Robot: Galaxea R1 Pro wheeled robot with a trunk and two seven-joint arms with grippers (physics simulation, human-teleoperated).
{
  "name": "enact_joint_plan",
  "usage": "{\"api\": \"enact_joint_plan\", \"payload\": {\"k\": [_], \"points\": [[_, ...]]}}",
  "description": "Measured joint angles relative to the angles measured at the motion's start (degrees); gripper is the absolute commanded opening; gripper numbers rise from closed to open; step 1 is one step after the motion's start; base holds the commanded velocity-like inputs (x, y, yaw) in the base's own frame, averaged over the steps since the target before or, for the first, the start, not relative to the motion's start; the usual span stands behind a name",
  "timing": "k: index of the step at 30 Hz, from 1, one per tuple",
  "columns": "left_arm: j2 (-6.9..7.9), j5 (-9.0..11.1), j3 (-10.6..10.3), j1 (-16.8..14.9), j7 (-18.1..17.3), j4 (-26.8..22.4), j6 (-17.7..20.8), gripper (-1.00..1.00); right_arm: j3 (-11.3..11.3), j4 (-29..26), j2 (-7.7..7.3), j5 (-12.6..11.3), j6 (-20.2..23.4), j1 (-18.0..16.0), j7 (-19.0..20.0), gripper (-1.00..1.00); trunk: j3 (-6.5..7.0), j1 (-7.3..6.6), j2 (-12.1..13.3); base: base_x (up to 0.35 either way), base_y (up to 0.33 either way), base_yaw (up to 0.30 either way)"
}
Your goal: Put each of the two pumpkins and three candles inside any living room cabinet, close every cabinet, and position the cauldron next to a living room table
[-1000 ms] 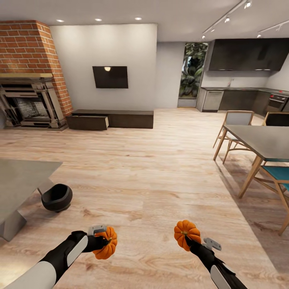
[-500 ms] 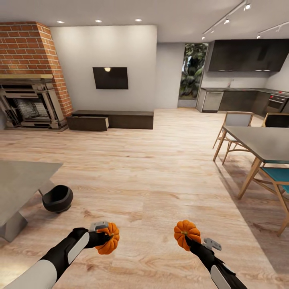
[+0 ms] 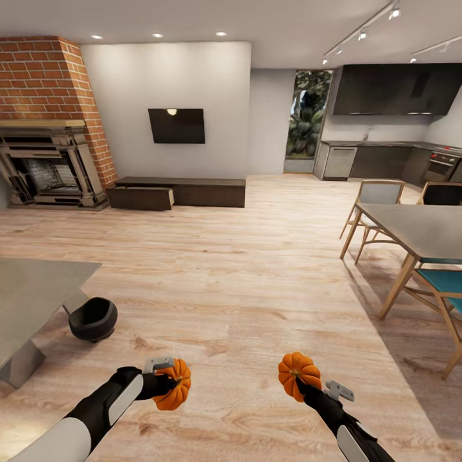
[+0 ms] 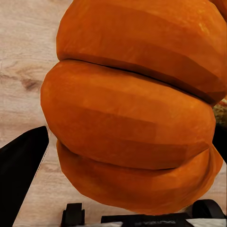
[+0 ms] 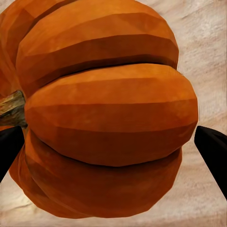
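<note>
- the left gripper is clamped on a bright orange ribbed pumpkin; the right gripper grips its twin, both carried low over the pale plank floor, likely for transport.
- the round matt black cauldron sits on the floor just beside the glossy grey coffee table, at its near corner.
- the long low dark brown cabinet stands against the far wall, its left drawer pulled out, seemingly ready to take them.
</note>
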Motion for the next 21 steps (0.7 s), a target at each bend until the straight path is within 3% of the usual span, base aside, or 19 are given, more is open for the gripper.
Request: {"api": "enact_joint_plan", "payload": {"k": [3, 8, 21], "points": [[0.30, -0.09, -0.95, 0.07, -0.13, -0.15, 0.08, -1.00, 0.00, 0.40, 0.02, 0.08, -0.01, -0.02, 0.52, -1.00, 0.00, -0.01, 0.00, 0.195, 0.000, 0.000], [0.11, -0.07, 0.54, 0.02, -0.21, -0.34, 0.13, -1.00, 0.02, 0.73, 0.13, 0.24, 0.24, -0.05, -0.68, -1.00, 0.01, -0.02, 0.00, 0.307, 0.000, 0.000], [-0.01, -0.17, 0.73, 0.02, -0.17, -0.35, 0.08, -1.00, 0.02, 0.80, 0.14, 0.27, 0.27, -0.04, -0.78, -1.00, 0.00, -0.02, 0.00, 0.328, 0.000, 0.000]]}}
